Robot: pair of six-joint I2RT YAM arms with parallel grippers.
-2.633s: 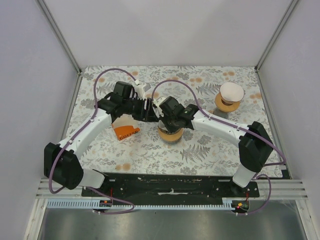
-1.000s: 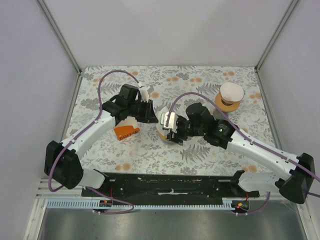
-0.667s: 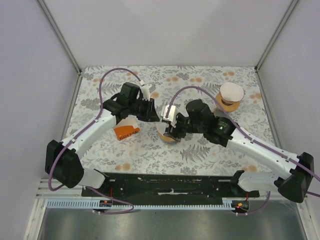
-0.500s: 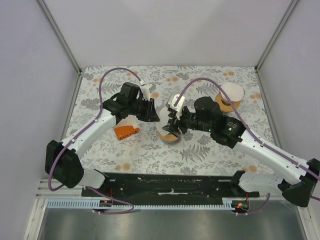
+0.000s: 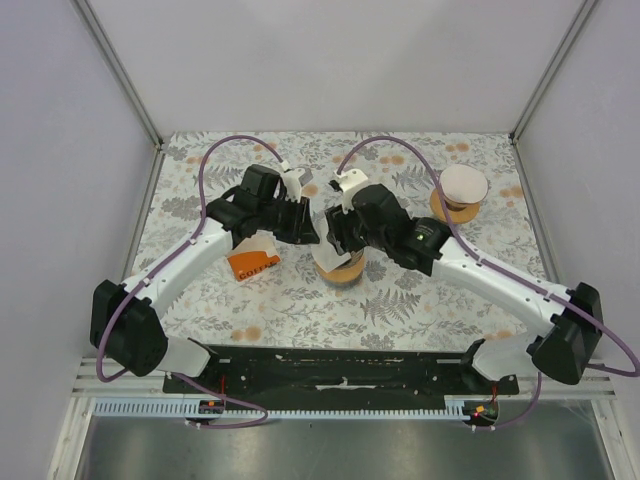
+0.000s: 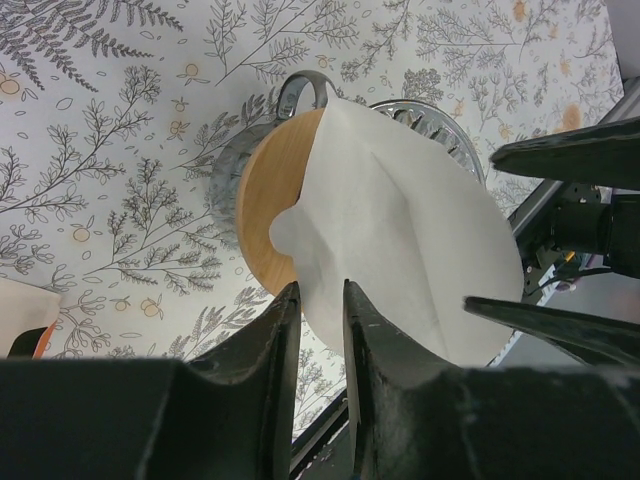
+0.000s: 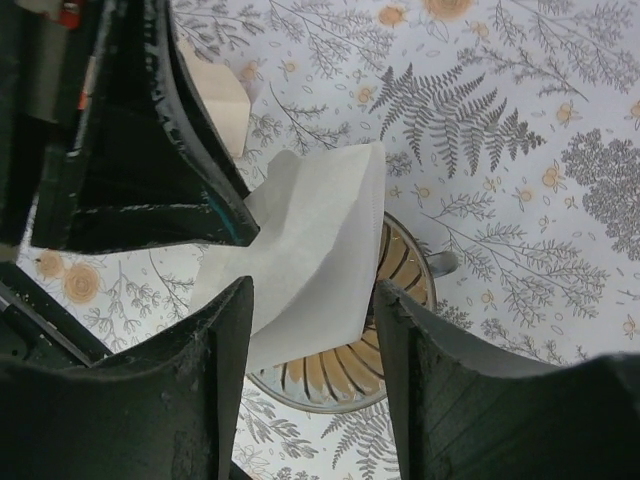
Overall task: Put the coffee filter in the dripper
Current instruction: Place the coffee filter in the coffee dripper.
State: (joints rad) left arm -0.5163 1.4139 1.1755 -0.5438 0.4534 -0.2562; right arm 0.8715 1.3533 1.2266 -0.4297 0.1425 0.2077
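Comprising two white-and-black arms, two grippers, one filter, one dripper in use, one packet and one further round piece, all on one floral-printed table (image 5: 420, 300). Item one: the thin white paper coffee filter (image 6: 400, 250), fan-edged, is held in the air, tilted, directly over the round orange dripper (image 6: 265, 212); whether its lower edge touches the rim cannot be told, and it is not seated inside. Item two: the dripper stands upright near the table's centre, its ribbed wall and small handle showing beneath the paper. Item three: one orange-and-white paper packet (image 5: 250, 264) lies just left of the dripper. Item four: one second orange ring with a white top (image 5: 460, 188) stands well apart at the far right. The left arm (image 5: 175, 265) reaches in from the near left, its left gripper (image 6: 320, 290) open at the filter's edge. The right arm (image 5: 490, 280) bends in from the near right, its right gripper (image 7: 312, 290) facing the left one, jaws spread on either side of the filter; contact cannot be told.
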